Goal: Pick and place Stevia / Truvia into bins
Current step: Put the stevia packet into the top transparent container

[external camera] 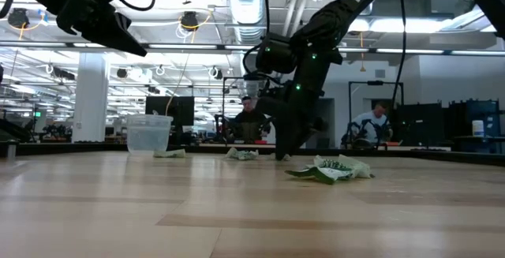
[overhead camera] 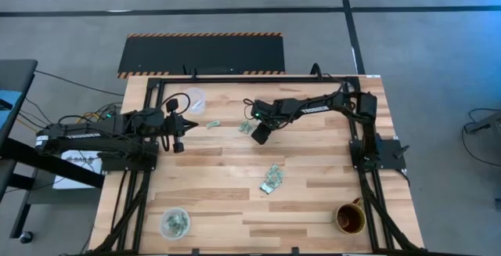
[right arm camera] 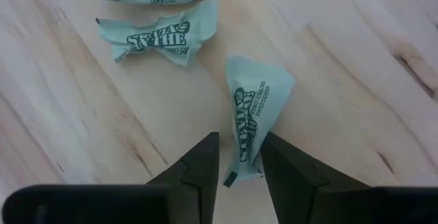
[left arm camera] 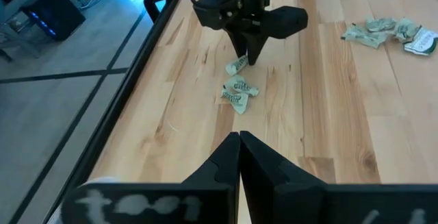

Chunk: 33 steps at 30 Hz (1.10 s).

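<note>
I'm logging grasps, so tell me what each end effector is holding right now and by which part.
The right end effector holds nothing yet; its fingers are open around one Stevia packet's narrow end. The left end effector is shut and holds nothing.

Grey concrete floor with dark seam lines, hazard-striped black mat beside wooden surface; ceiling strip lights, white column behind.
</note>
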Motion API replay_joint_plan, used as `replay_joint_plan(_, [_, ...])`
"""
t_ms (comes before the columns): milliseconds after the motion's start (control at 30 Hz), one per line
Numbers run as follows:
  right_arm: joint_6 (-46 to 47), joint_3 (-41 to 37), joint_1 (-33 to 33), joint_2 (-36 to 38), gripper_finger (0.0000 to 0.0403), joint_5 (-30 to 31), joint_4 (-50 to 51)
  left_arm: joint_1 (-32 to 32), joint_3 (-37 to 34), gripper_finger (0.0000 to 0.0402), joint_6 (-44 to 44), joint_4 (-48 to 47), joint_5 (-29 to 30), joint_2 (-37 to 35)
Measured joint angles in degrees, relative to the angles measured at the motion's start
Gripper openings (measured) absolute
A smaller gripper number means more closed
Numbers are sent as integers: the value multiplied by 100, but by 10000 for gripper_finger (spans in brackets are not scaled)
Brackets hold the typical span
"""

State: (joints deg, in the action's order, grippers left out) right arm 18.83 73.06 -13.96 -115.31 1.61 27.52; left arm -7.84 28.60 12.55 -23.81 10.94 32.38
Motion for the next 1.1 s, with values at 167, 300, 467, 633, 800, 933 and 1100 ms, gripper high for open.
replay_joint_plan(167, [-220, 2, 7, -2, 91, 11, 10, 0, 0, 0, -26, 4, 0, 0])
replay_joint_plan(300, [-278, 2, 4, -6, 58, 10, 13, 0, 0, 0, 29, 9, 0, 0])
replay_joint_plan(467, [-392, 2, 9, -9, 8, -4, -18, 0, 0, 0, -27, 11, -1, -1])
replay_joint_plan(633, [-431, 0, 9, -11, 8, -17, -45, 0, 0, 0, 12, 11, 0, -2])
replay_joint_plan(800, [-522, -3, 11, -11, 4, -15, -56, 0, 0, 0, 9, 11, -2, -2])
replay_joint_plan(933, [-535, -5, 11, -13, 2, -15, -54, 0, 0, 0, 352, 13, 0, 0])
replay_joint_plan(1100, [-539, -5, 17, -13, 1, -7, -47, 0, 0, 0, 656, 13, 0, 0])
